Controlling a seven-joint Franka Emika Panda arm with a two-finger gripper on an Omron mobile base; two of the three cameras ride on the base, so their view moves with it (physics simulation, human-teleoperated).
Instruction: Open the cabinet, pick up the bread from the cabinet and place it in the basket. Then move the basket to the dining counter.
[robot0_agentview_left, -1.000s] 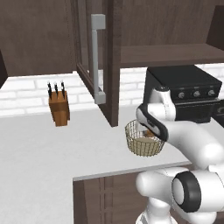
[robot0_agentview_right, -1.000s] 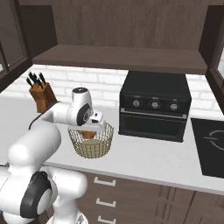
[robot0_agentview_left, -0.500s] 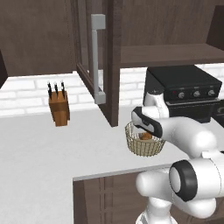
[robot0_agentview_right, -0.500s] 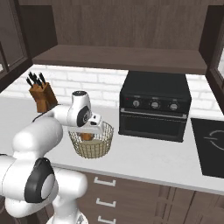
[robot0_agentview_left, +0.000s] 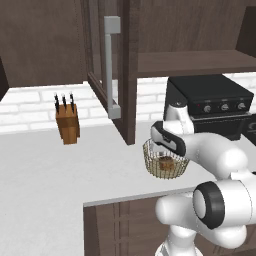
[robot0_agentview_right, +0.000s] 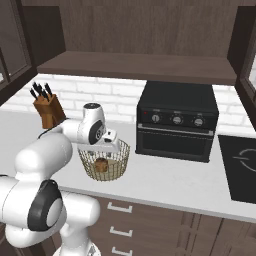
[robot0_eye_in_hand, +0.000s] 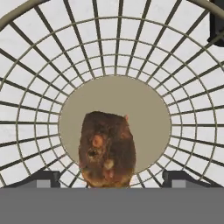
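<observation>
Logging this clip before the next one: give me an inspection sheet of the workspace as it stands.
Surface: white counter with brick backsplash.
Job's things: bread lies on the base of the basket; basket stands on the counter; cabinet door open.
Clutter: knife block at the backsplash; black oven beside the basket.
Grippers: gripper above the basket, jaws open either side of the bread, not gripping it.
Cables: nothing seen.
Surroundings: base cabinets with drawers below; cooktop at the right.

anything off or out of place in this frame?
Nothing stands out. The bread lies on the basket floor, the basket sits upright on the counter, and the cabinet door hangs open.
</observation>
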